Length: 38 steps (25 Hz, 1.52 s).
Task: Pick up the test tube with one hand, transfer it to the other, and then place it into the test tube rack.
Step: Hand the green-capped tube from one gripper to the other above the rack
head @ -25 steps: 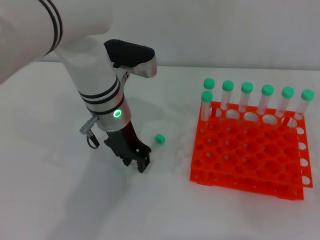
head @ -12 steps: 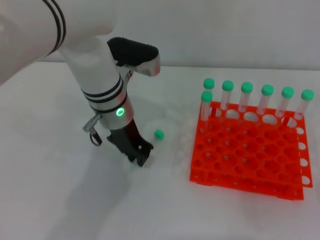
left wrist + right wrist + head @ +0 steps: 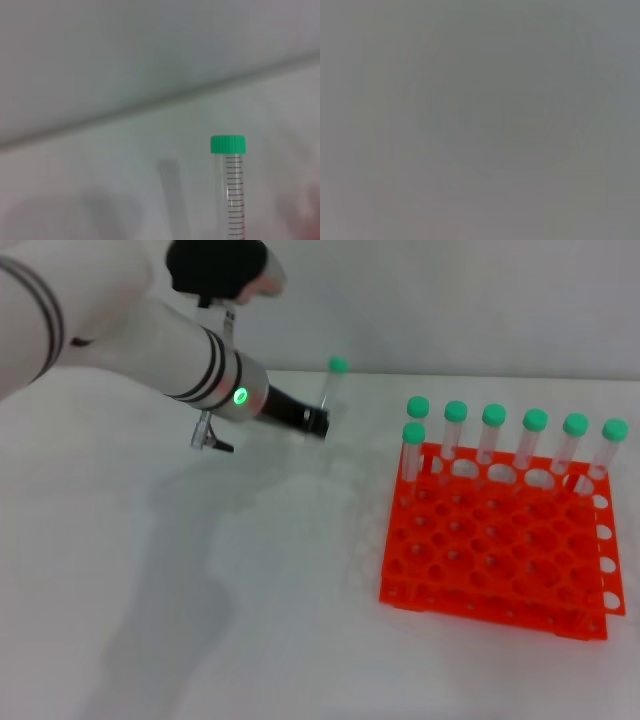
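The left arm, thick and white with black rings and a lit green ring, is seen in the head view reaching across the far left of the white worktop (image 3: pixel 250 620). Its black clawed left end effector (image 3: pixel 318 422) is raised clear of the surface and is clamped on the lower end of a slim clear plastic test tube (image 3: pixel 330 392) with a round green screw cap. The tube is held nearly upright, cap uppermost, its top leaning slightly away from the arm. It hangs in the air left of and well apart from the bright orange two-tier plastic test tube rack (image 3: pixel 495 555), which is set on the right side of the worktop.

Seven other green-capped clear tubes (image 3: pixel 493 435) are stood upright in the rack: six in the far row and one just in front of that row's left end. The remaining round holes of the grid are seen unfilled.

In the left wrist view the held tube's green cap and black graduation marks are shown against the pale worktop and wall.

The right wrist view is a uniform grey blur, possibly a nearby surface, and the right end effector is shown in no view.
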Each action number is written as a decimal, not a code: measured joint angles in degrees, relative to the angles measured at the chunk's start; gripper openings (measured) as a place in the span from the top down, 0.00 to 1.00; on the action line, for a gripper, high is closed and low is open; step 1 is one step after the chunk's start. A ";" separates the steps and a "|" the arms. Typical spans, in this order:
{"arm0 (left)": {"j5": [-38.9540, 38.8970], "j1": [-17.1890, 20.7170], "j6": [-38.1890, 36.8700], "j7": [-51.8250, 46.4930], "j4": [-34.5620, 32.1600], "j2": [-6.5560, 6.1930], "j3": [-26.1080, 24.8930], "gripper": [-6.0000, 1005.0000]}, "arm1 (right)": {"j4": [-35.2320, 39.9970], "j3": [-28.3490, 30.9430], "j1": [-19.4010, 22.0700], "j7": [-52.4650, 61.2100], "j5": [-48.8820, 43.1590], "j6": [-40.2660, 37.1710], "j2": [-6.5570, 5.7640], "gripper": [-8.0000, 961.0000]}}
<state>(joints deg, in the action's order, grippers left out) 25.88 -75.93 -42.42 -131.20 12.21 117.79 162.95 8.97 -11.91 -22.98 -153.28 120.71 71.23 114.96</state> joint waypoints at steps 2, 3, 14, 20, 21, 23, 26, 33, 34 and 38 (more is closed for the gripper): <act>-6.58 1.17 1.54 5.41 0.06 -0.15 0.00 0.81 | -0.08 0.04 -0.04 0.00 0.60 -0.02 0.00 0.23; -12.22 2.15 2.46 10.12 0.13 -0.20 0.00 0.81 | -0.19 0.07 -0.04 0.00 1.31 -0.03 0.02 0.23; -82.77 23.48 -23.49 76.32 -4.86 1.23 -0.06 0.80 | -2.04 0.16 0.08 1.92 7.81 0.38 0.29 0.24; -85.58 30.91 -37.15 97.65 -13.95 1.36 -0.09 0.80 | -0.39 -1.14 1.33 10.12 7.17 0.80 -0.08 0.24; -84.19 31.12 -37.40 99.46 -15.42 1.44 -0.08 0.80 | 0.92 -2.22 1.85 13.10 6.49 0.97 -0.18 0.24; -80.47 30.88 -36.21 101.77 -17.99 1.64 -0.07 0.80 | 4.27 -5.18 2.81 18.85 4.64 1.12 -0.50 0.24; -76.60 29.63 -32.62 104.28 -22.34 1.89 -0.07 0.79 | 10.55 -12.11 4.55 30.75 -0.61 1.99 -2.61 0.25; -70.76 24.58 -22.82 108.41 -30.10 2.43 -0.09 0.79 | 14.99 -22.09 3.54 43.71 -12.86 17.96 -9.84 0.25; -69.91 23.88 -21.64 108.51 -30.76 2.46 -0.10 0.79 | 15.79 -22.55 2.80 44.60 -14.44 19.49 -10.05 0.25; -67.57 22.10 -19.09 109.28 -32.33 2.70 -0.16 0.79 | 18.20 -23.33 -0.50 46.48 -20.10 22.58 -8.66 0.25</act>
<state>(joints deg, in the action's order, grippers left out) -41.68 -53.83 -61.51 -21.92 -20.13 120.49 162.79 27.17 -35.23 -23.48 -106.80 100.61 93.81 106.30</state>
